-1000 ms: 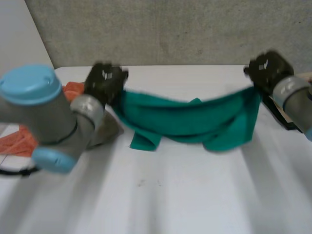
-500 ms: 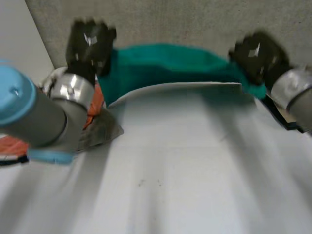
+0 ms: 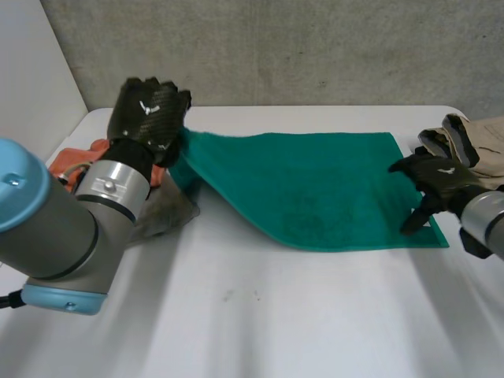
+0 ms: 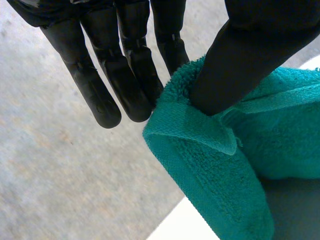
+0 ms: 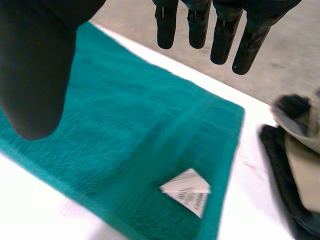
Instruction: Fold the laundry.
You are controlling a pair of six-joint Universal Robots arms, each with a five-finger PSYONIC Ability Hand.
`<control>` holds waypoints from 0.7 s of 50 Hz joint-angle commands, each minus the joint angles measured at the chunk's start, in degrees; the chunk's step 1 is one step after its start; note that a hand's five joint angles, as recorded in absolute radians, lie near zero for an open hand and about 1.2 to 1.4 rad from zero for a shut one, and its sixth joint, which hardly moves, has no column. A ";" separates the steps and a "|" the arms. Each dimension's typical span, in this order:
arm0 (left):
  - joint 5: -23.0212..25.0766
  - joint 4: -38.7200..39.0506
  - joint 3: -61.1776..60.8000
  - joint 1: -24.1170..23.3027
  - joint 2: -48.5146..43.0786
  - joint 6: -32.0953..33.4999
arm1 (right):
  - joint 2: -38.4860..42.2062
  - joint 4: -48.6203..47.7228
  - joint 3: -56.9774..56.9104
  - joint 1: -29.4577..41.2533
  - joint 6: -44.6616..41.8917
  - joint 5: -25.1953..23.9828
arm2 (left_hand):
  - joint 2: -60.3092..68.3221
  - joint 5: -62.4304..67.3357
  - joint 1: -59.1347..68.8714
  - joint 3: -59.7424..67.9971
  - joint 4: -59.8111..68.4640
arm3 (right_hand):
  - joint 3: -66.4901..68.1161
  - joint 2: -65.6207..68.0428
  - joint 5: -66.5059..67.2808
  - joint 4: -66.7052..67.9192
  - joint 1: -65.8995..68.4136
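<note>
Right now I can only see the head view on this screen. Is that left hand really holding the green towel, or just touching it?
Observer: Holding it. In the left wrist view, the left hand pinches a corner of the green towel between thumb and fingers.
Operator: And the right hand?
Observer: Its own wrist view shows the right hand open, with straight fingers that grip no cloth.
Operator: Is there anything on the towel I'd miss?
Observer: A small white label lies on the towel, near the corner on the right hand's side.
</note>
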 commanded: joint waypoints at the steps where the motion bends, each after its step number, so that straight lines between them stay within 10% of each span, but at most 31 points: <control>1: 0.00 -0.28 -0.18 -0.43 3.56 0.02 | -0.79 1.29 -0.83 -2.63 -9.81 -0.42 | 11.48 13.76 15.99 11.70 11.12 | 1.88 1.50 0.20 0.68 2.60; 12: -0.09 -0.63 0.08 -0.43 4.09 -0.07 | 5.28 8.50 -2.85 -3.86 -27.36 -0.16 | 11.48 13.76 15.99 11.70 11.12 | 11.97 11.60 10.29 10.77 12.70; 29: -0.26 -4.76 5.62 -2.80 5.58 -0.25 | -1.48 -4.23 4.88 9.75 23.34 -4.55 | 11.48 13.76 15.99 11.70 11.12 | 2.22 1.85 0.54 1.02 2.94; 35: -0.35 -5.37 7.38 -4.74 5.58 -0.77 | -0.87 -11.61 4.00 19.25 30.12 3.96 | 11.48 13.76 15.99 11.70 11.12 | 0.54 0.16 -1.14 -0.66 1.26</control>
